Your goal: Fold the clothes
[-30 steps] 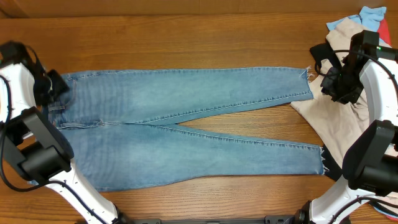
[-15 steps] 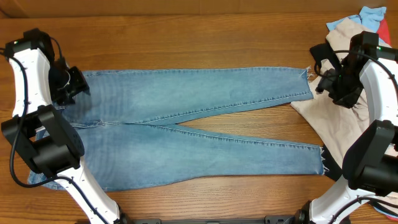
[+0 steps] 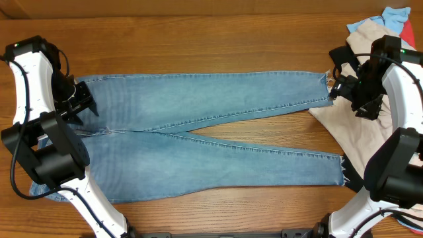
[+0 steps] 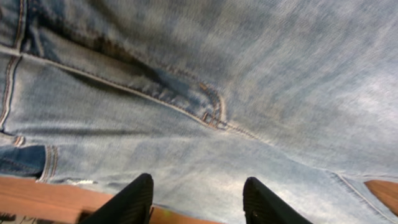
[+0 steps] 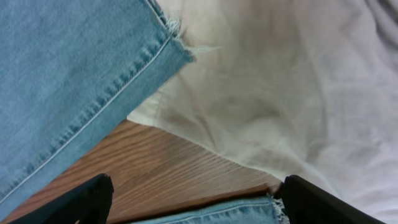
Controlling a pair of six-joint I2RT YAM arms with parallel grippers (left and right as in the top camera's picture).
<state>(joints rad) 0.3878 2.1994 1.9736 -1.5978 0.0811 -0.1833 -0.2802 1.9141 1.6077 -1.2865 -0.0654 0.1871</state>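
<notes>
The light-blue jeans lie flat across the wooden table, waist at the left and both legs running right to frayed hems. My left gripper hovers over the waist end. In the left wrist view it is open above denim with nothing between its fingers. My right gripper is beside the upper leg's hem. Its jaws stand wide open over a beige garment's edge, with the lower leg's hem just below them.
A large beige garment lies at the right, touching the jeans' hems, and fills much of the right wrist view. Small pale-blue and red garments sit at the back right corner.
My left arm swung in from the table's left edge onto the waist of the jeans. My right gripper opened wide and shifted slightly left toward the upper hem.
</notes>
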